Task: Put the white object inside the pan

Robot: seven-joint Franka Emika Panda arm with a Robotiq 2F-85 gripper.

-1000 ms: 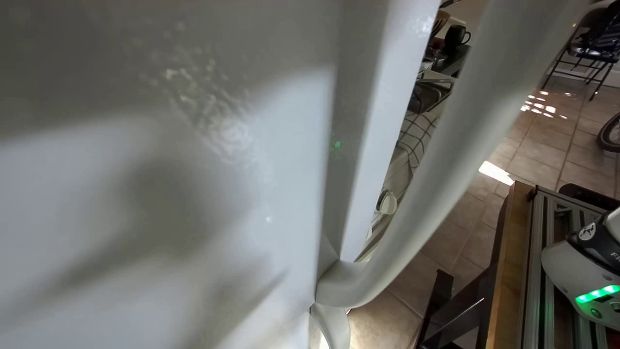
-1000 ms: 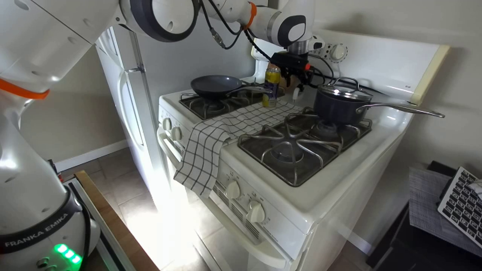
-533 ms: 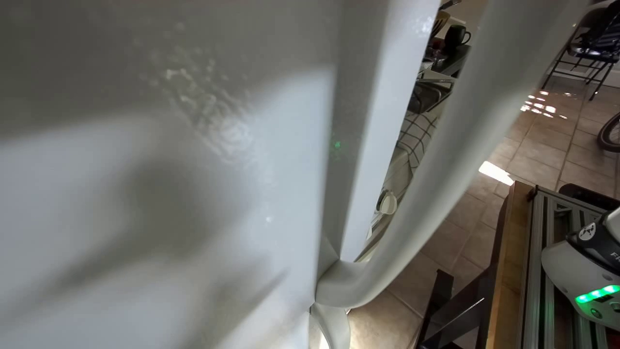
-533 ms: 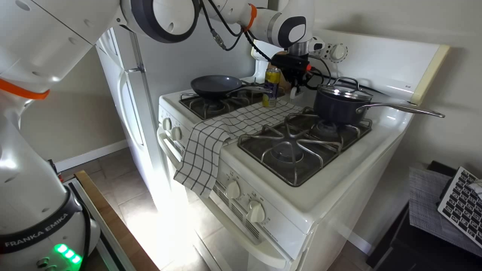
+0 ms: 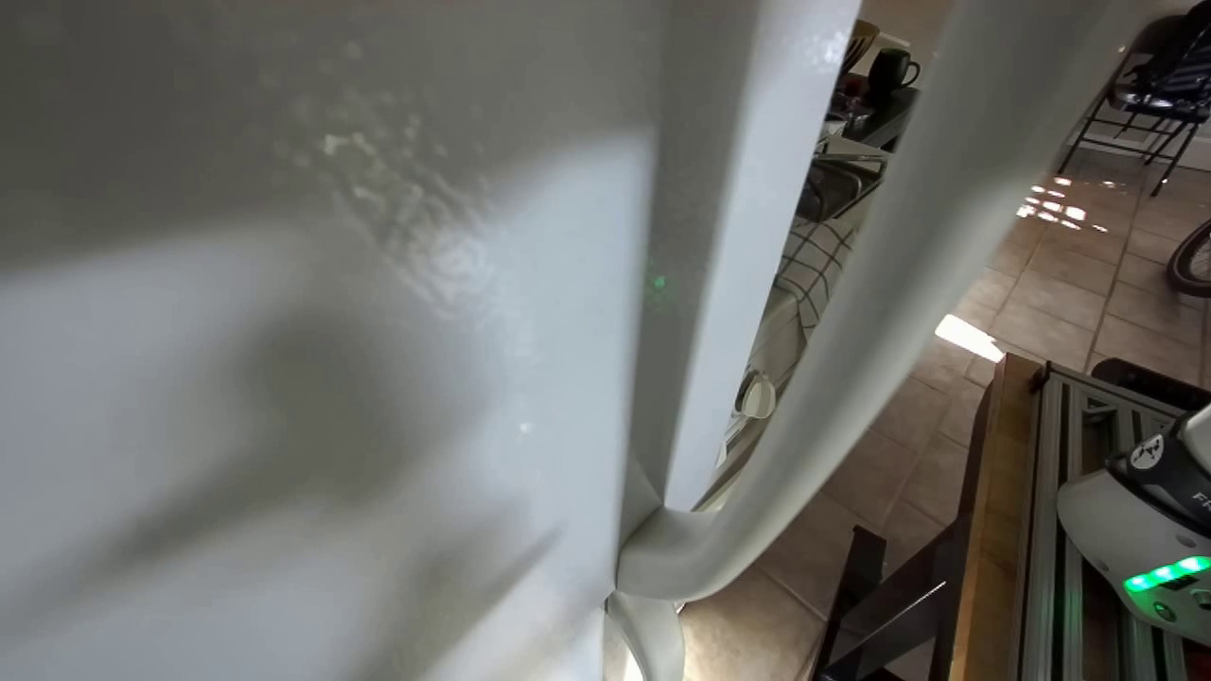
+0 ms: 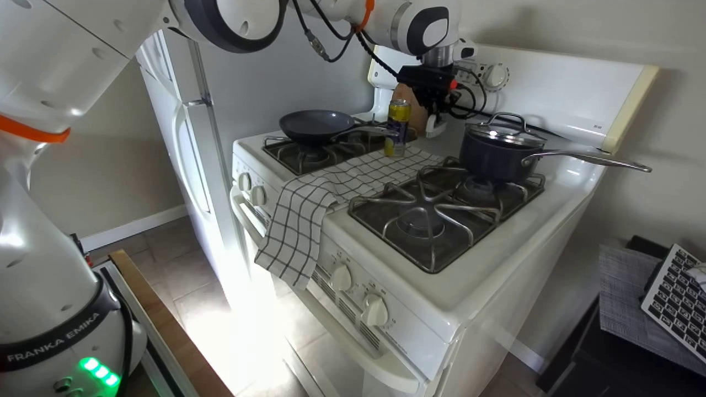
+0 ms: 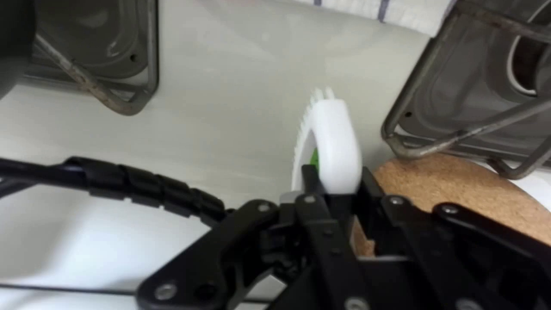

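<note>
The white object [image 7: 338, 137], a brush with bristles along one side and a patch of green, is clasped between the two black fingers of my gripper [image 7: 339, 175] in the wrist view. In an exterior view the gripper [image 6: 436, 112] holds the white object [image 6: 436, 127] above the back of the stove, between a can and a lidded pot. The pan [image 6: 315, 125], a dark frying pan, rests on the far-side burners, its handle pointing toward the can. Neither pan nor gripper shows past the large pale panel in an exterior view.
A yellow and purple can [image 6: 397, 128] stands between gripper and pan. Close on the opposite side is a lidded pot [image 6: 496, 151] with a long handle. A checked towel [image 6: 358, 179] lies across the stove's middle. Behind the can leans a cork board [image 7: 465, 193].
The gripper has closed on the white object and risen a little with it, the arm lifting slightly. Pan, can, pot and towel stay where they were.
</note>
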